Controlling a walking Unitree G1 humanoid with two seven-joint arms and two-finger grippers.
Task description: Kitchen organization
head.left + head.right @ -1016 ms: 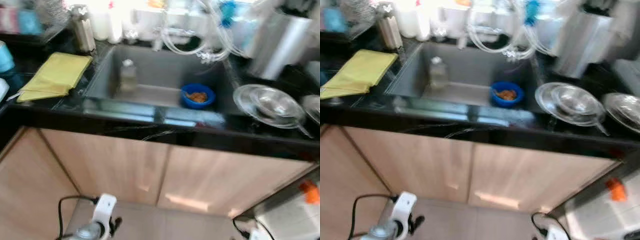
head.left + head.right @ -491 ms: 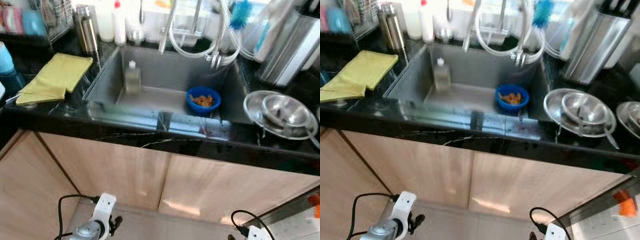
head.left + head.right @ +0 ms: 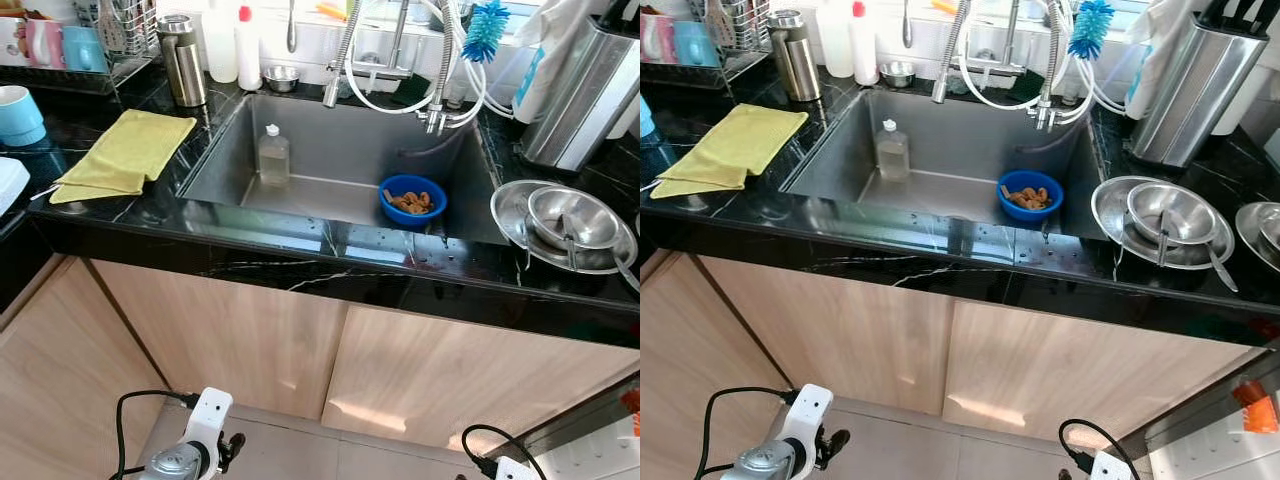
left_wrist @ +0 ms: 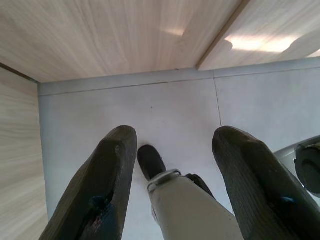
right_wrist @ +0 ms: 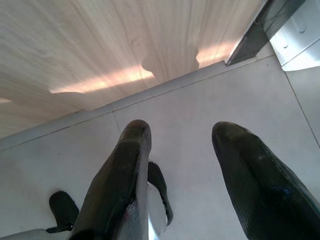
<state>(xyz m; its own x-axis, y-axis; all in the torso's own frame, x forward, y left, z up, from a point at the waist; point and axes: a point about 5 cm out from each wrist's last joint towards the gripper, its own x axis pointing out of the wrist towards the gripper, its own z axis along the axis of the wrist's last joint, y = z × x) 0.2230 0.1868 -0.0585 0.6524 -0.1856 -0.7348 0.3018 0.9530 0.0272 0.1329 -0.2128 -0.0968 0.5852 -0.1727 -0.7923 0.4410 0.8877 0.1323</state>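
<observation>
Below me, a sink [image 3: 330,150] holds a blue bowl [image 3: 413,200] of what looks like food; yellow cloth [image 3: 125,152] on the table [image 3: 300,265].

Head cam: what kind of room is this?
A home kitchen, most likely: a sink set in a black counter, a pull-out tap above it, and steel bowls stacked beside it.

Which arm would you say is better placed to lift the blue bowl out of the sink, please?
Probably the right. The blue bowl sits in the sink's right-hand part. Both the left gripper and right gripper hang open well above the floor, so only side decides.
</observation>
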